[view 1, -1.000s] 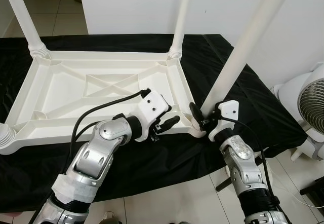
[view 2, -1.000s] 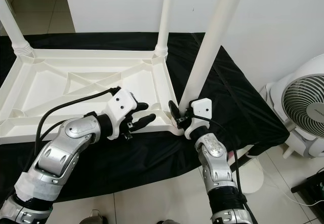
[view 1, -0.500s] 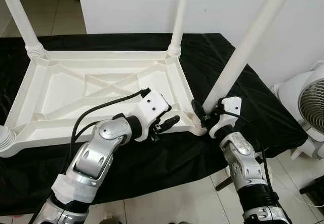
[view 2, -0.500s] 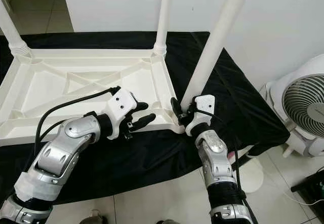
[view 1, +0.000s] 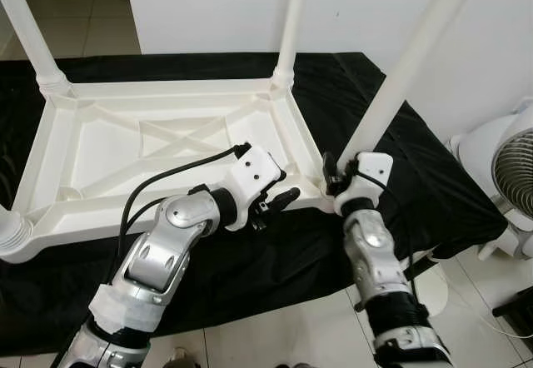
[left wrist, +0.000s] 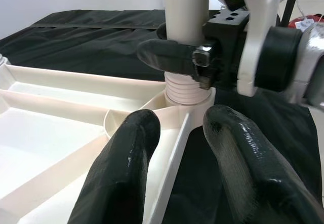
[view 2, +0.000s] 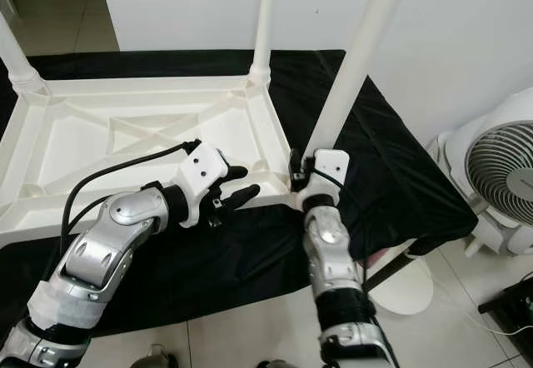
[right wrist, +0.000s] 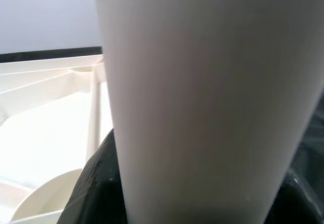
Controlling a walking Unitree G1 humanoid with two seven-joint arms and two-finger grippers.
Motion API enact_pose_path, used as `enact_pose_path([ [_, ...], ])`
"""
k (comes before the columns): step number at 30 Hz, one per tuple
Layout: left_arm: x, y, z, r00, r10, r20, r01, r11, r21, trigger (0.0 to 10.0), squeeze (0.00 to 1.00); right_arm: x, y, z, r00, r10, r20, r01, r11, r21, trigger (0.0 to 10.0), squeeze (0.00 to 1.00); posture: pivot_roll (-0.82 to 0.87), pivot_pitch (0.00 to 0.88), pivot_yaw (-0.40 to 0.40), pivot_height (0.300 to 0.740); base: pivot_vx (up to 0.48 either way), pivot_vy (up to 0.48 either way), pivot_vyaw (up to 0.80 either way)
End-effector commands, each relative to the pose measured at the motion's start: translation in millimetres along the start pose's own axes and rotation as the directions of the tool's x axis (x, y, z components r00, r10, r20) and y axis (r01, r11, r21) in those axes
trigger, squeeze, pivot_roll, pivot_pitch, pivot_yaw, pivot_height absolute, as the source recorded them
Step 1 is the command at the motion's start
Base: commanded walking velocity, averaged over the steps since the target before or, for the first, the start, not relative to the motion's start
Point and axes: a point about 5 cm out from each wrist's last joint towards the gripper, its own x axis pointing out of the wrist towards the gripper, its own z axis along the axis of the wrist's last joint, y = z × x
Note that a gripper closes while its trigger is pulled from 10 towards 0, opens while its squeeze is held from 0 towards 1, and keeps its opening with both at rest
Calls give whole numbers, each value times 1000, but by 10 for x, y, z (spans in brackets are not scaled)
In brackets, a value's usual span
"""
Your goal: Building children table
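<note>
The white plastic table [view 1: 166, 147] lies upside down on a black cloth. A long white leg [view 1: 408, 60] stands in its near right corner, and the leg's threaded collar [left wrist: 185, 89] sits in the corner socket. My right gripper [view 1: 337, 181] is shut on this leg just above the collar. One of its black fingers [left wrist: 167, 54] wraps round the leg [right wrist: 202, 92]. My left gripper [view 1: 281, 191] is open at the table's near rim, just left of that corner. Its two fingers [left wrist: 126, 168] straddle the rim wall.
Three more legs stand in the other corners: far middle [view 1: 287, 27], far left [view 1: 25, 27] and near left [view 1: 10, 235]. A white fan [view 2: 500, 164] stands on the tiled floor at the right, close to my right arm. A white wall rises behind.
My right wrist has turned round the leg's base and its forearm has swung left, now standing almost straight below the corner. The left gripper has stayed at the rim.
</note>
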Motion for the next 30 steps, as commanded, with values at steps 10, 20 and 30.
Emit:
enact_pose_path([
  [10,20,-21,18,998,59,5,-59,998,-3,10000,0,-16,301,-208,998,-3,-59,5,999,37,10000,1000,136,71,-89,740,0,0,0],
  [20,36,-83,12,998,63,10,-63,998,-18,10000,0,9,180,-38,997,45,68,-50,997,67,10000,1000,133,71,-100,740,0,0,0],
  [30,131,-161,-30,997,79,6,-79,996,-37,10000,0,34,-63,77,974,210,87,-211,977,3,10000,0,113,69,-96,740,0,0,0],
])
